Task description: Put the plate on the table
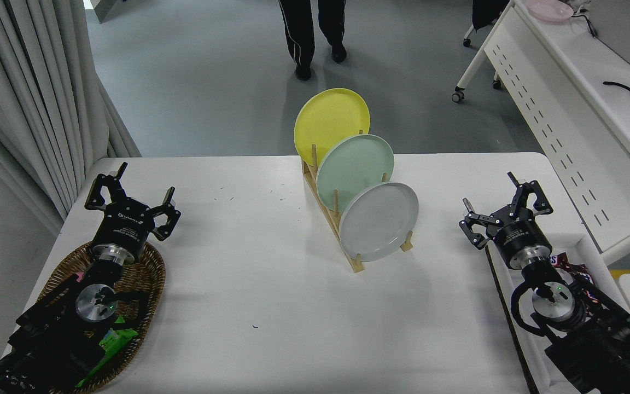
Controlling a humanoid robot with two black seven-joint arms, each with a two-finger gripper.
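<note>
The right gripper (503,205) hangs over the right side of the table (249,284) with its fingers spread wide and nothing between them, well apart from the plate (379,221). That light grey plate stands on edge in the nearest slot of a wooden dish rack (356,265) at mid-table, leaning back, with a mint green plate (354,166) behind it and a yellow plate (330,123) farthest off. The left gripper (134,200) is parked at lower left, splayed likewise, above a wicker basket (148,273). A person's legs (315,33) stand beyond the table's far edge.

plate (379,221) frontmost in rack (356,262) on table (249,273)
</note>
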